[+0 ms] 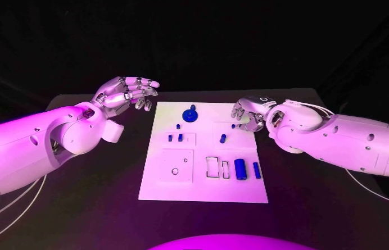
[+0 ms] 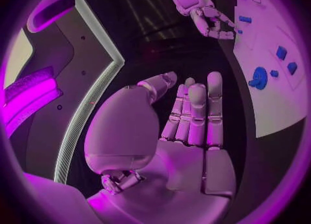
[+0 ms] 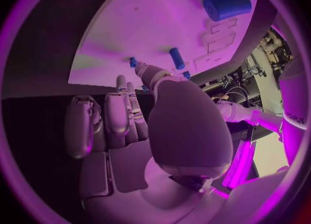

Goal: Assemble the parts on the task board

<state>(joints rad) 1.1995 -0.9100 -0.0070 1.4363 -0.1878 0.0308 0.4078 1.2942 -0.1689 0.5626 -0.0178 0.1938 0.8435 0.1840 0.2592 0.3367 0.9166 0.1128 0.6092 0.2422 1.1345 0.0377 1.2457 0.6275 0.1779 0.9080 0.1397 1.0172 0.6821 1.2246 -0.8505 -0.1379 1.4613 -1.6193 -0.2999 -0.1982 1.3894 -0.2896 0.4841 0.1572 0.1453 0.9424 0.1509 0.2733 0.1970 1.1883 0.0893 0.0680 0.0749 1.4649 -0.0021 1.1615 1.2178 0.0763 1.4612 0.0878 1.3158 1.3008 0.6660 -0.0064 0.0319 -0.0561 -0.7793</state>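
The black tabletop [image 1: 97,205] carries one white task board [image 1: 203,182], a long rectangle whose long axis runs away from the robot, near edge toward its body.

Two white arms reach in. The left hand [image 1: 126,94] hovers above the tabletop just beside the board's far left corner, palm open, fingers [image 2: 194,115] extended side by side and holding nothing. The right hand [image 1: 249,114] is at the board's far right edge, fingers [image 3: 119,112] curled downward over the board; whether they touch anything I cannot tell, and nothing is seen in them.

On the board lie the blue parts. The largest is a cylinder [image 1: 240,169] near the right of the near half, long axis along the board's length. Beside it, toward the right edge, lies one slim bar [image 1: 257,171], pointing the same way. At the far end sits one round wheel-like part [image 1: 190,115] with a short peg on top of it. About five small blue pieces [image 1: 180,138] dot the middle band, too small to tell their direction.
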